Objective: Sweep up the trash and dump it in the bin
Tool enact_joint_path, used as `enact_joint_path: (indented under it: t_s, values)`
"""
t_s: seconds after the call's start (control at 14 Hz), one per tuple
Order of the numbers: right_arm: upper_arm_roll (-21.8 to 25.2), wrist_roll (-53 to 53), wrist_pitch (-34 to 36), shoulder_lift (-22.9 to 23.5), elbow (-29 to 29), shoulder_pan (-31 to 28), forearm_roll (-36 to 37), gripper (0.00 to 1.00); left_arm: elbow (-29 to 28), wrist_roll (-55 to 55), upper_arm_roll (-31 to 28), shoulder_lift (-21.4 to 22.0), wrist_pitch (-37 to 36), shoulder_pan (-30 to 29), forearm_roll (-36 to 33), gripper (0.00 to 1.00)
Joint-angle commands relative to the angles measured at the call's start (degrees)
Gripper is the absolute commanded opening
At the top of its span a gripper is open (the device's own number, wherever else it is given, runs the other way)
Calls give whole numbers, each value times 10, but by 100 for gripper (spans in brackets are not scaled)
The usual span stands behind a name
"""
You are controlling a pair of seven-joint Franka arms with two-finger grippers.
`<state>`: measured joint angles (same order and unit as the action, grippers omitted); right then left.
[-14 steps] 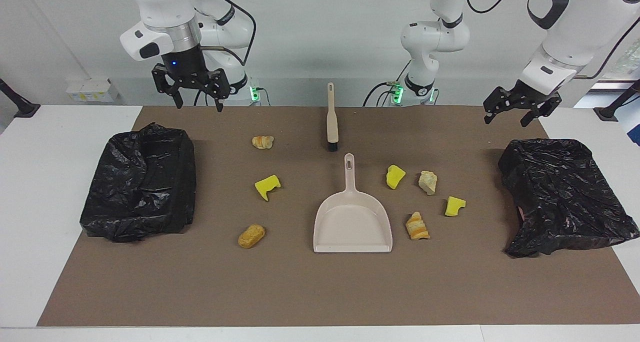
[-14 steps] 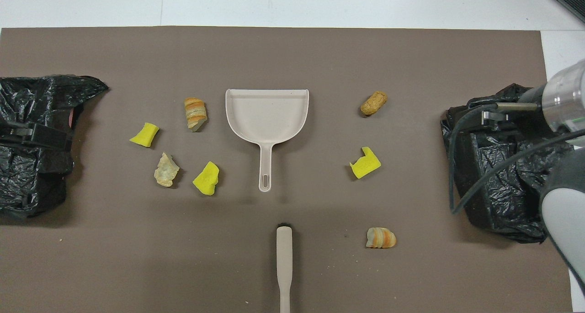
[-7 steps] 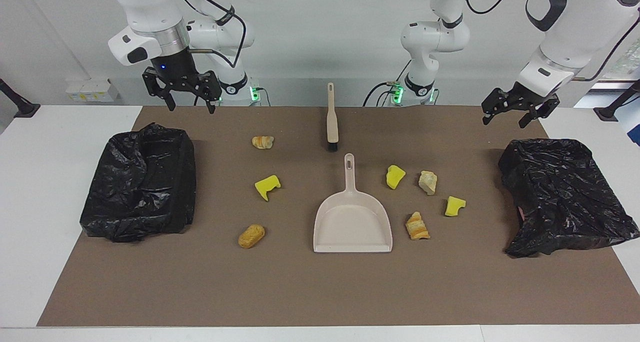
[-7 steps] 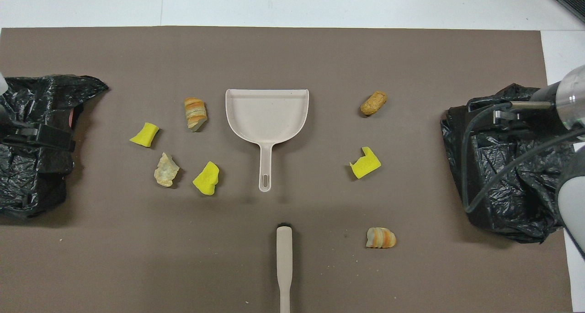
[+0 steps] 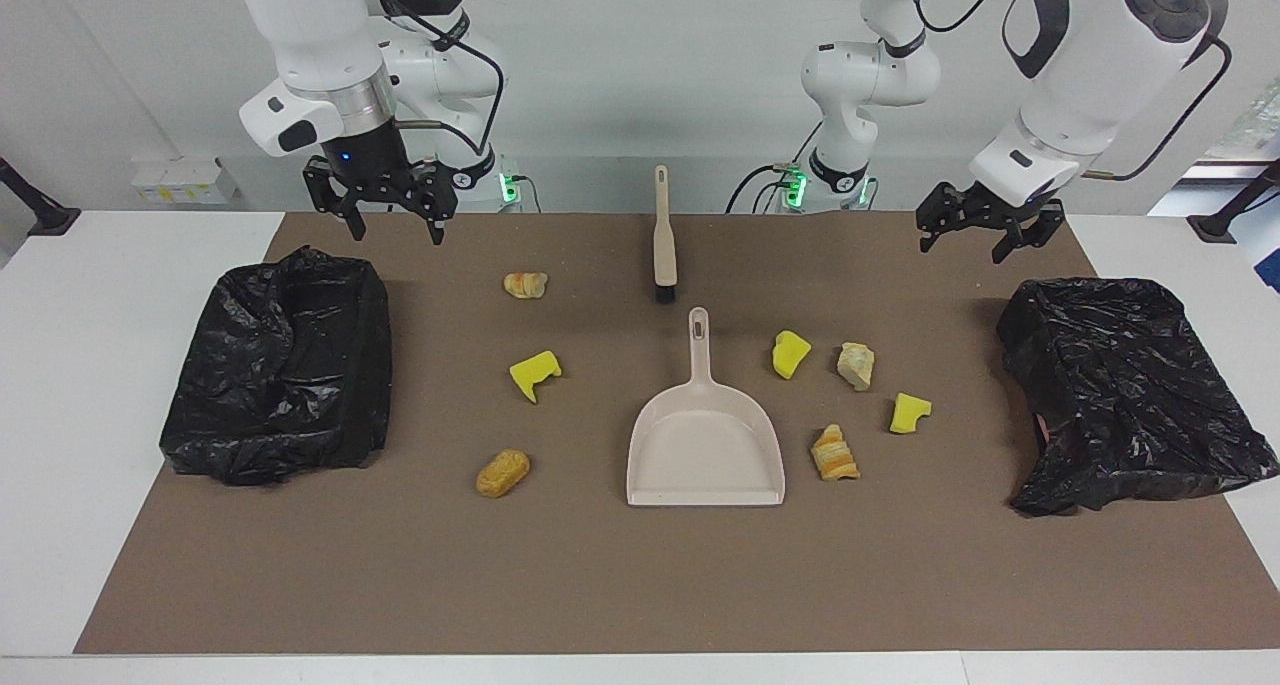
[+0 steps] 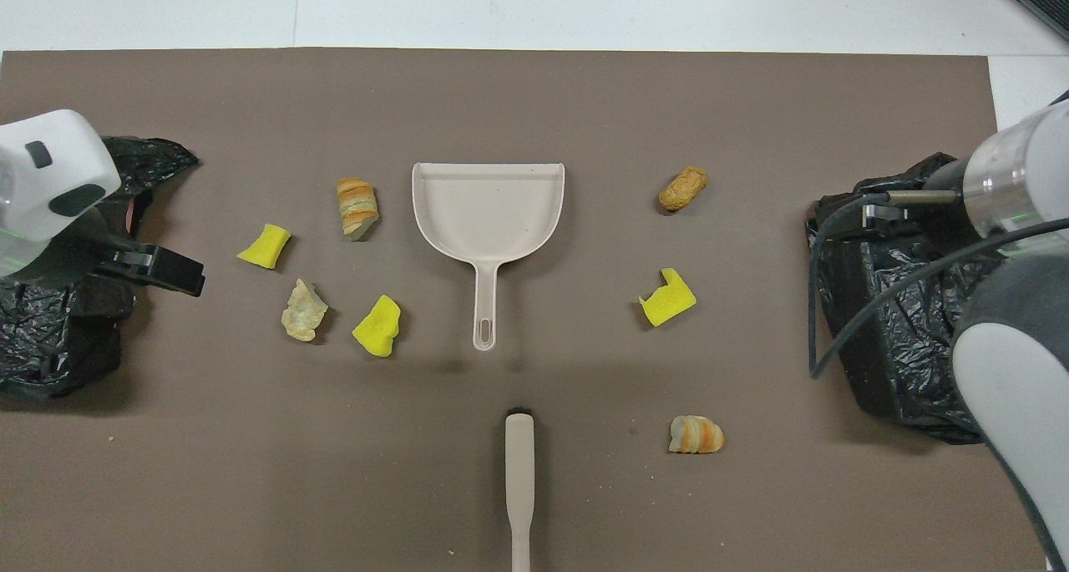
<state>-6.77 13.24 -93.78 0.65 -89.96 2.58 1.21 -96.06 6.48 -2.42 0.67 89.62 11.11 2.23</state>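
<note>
Beige tools: brush [image 5: 663,233] and dustpan [image 5: 706,445], frame centre, untouched.
Fingers: left gripper [image 5: 978,228] and right gripper [image 5: 390,197] both released, empty.
Advice: grasp each handle squarely before sweeping the trash [image 5: 534,374].

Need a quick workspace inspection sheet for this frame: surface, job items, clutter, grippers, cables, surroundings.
Surface: brown mat on white table.
Job's things: seven trash lumps scattered beside dustpan; brush lies nearer the robots; two black-bagged bins, one at each end.
Clutter: nothing seen.
Grippers: left gripper and right gripper raised, open, empty.
Cables: black cable on right arm.
Surroundings: white wall.
</note>
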Motion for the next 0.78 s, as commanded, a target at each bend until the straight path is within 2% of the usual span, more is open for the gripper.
enact_joint_path:
  t_s: [0.0, 0.36, 0.57, 0.71]
  values:
    - [-7, 29, -39, 20, -15, 27, -8, 100, -50, -8, -7, 15, 26, 41, 1, 100]
    - [-7, 131, -129, 99, -8, 102, -3, 100, -179, -44, -7, 47, 121, 101, 15, 100]
    - [-7, 180, -165, 173, 24, 158, 2, 100, -272, -116, -7, 65, 221, 149, 16, 100]
    - [-7, 211, -185, 197, 31, 181, 2, 100, -325, -122, -7, 66, 286, 184, 16, 100]
